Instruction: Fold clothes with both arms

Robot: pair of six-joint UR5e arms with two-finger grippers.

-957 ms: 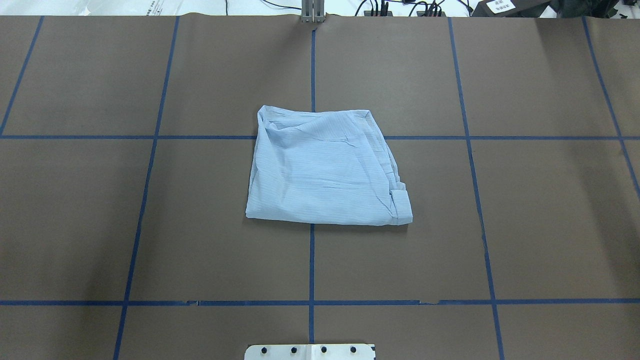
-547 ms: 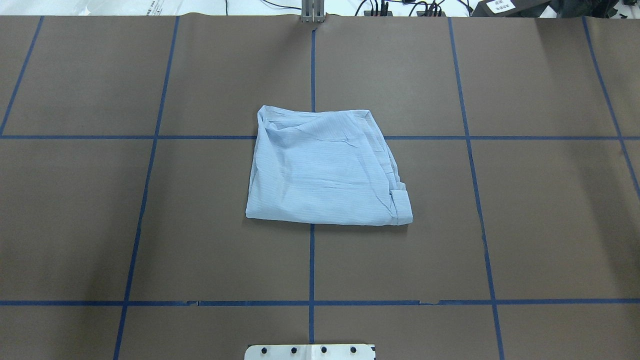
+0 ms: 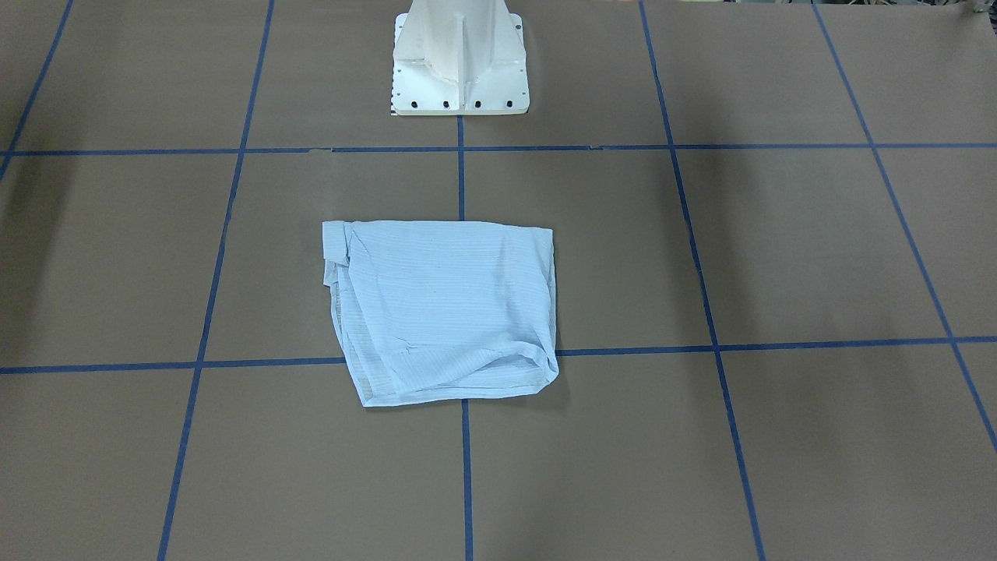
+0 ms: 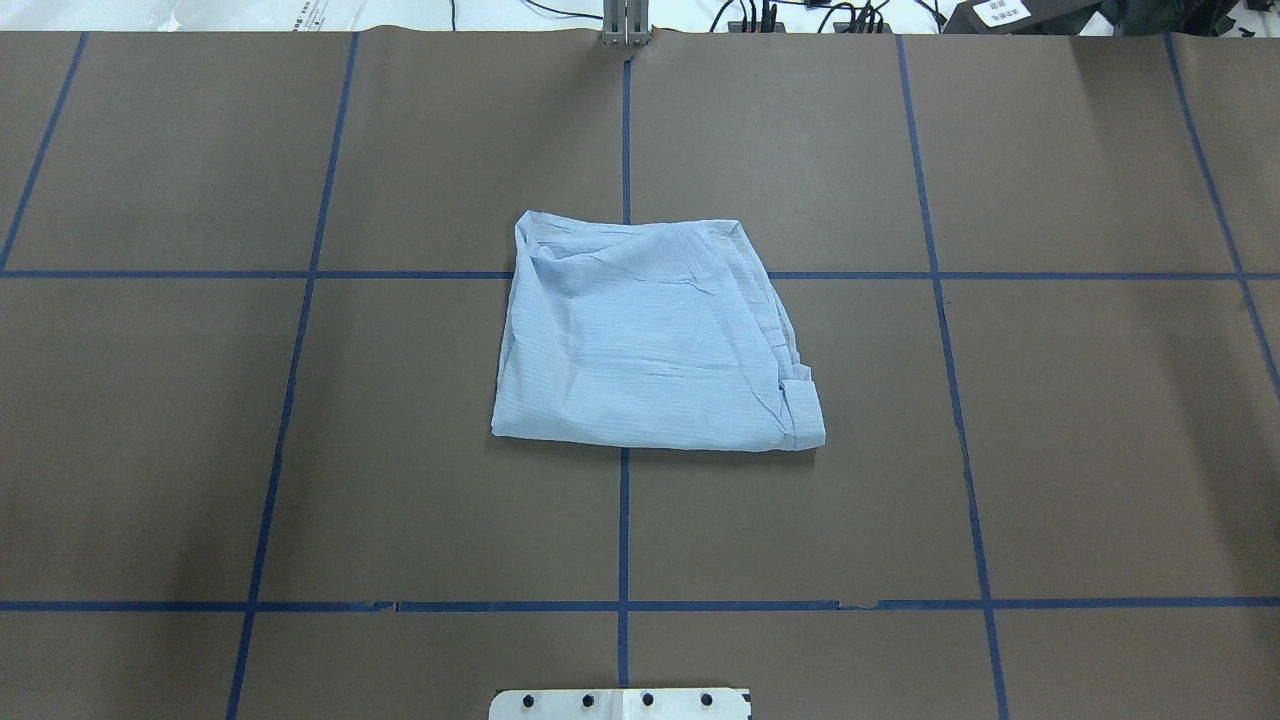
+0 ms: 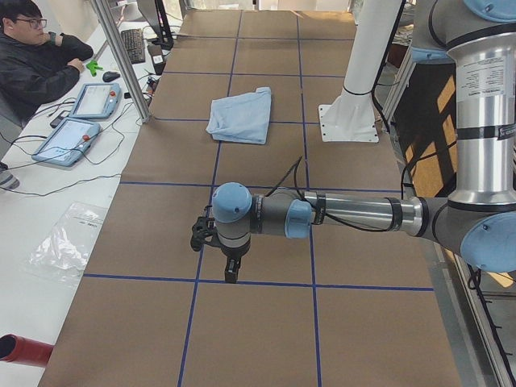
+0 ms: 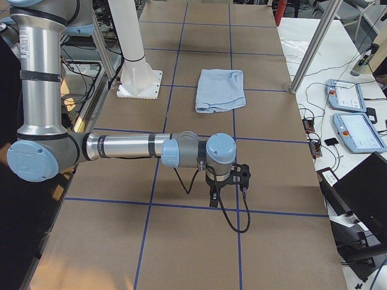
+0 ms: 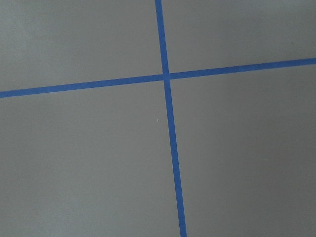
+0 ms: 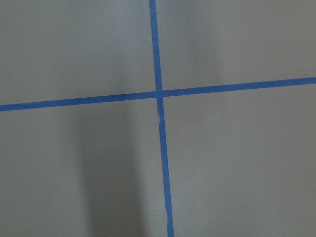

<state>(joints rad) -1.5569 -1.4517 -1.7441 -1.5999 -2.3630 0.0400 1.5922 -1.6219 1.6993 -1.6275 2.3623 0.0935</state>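
The shirt (image 4: 650, 340) lies folded into a rough square, flat on the brown worktop (image 4: 1000, 450), lying across a crossing of the blue tape lines (image 4: 623, 520). Its folded layers bunch along one side edge, creases run across the top, and nothing is touching it. It sits well apart from both tools, out in the middle stretch between them.

The left tool (image 5: 231, 274) points down well above the worktop near a tape line, at the end of the left arm (image 5: 347, 214), which reaches out low and level. Open or closed? Cannot tell from this side angle. Same story for the right tool (image 6: 214, 199) on the right arm (image 6: 127, 147): pointing down near a tape line, state impossible to call.

Both wrist cameras show only bare worktop and a tape crossing. The white pedestal (image 3: 459, 70) stands just beyond the shirt. A person (image 5: 36, 68) sits off the worktop's edge, beside two handheld screens (image 5: 68, 141).
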